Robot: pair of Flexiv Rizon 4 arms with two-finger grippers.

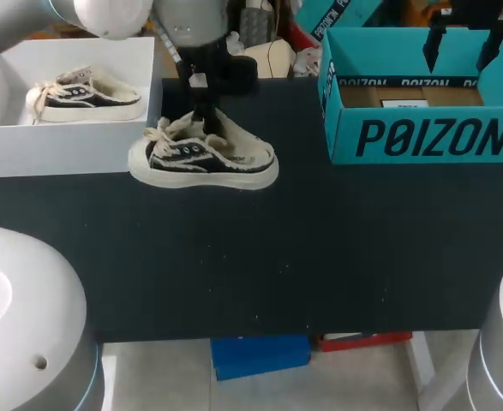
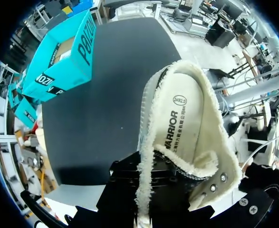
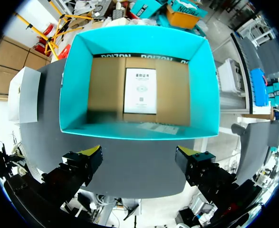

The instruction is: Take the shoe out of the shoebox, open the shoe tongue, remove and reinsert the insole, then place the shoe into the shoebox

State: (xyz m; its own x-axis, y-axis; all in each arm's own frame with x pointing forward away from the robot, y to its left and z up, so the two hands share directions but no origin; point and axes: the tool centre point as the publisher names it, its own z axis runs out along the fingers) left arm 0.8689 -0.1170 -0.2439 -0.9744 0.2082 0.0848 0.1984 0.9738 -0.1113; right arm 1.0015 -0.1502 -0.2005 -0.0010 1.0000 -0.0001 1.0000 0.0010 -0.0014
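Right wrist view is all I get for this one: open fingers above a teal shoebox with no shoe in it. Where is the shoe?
Observer: A black-and-cream shoe is out of the box, over the black table to the left of the teal shoebox. The left arm's gripper is down at its opening.
Operator: Is the insole in it?
Observer: Yes. The left wrist view shows a cream insole lying inside the shoe.
Operator: Any other shoe around?
Observer: A matching shoe lies in a white box at the table's left end.
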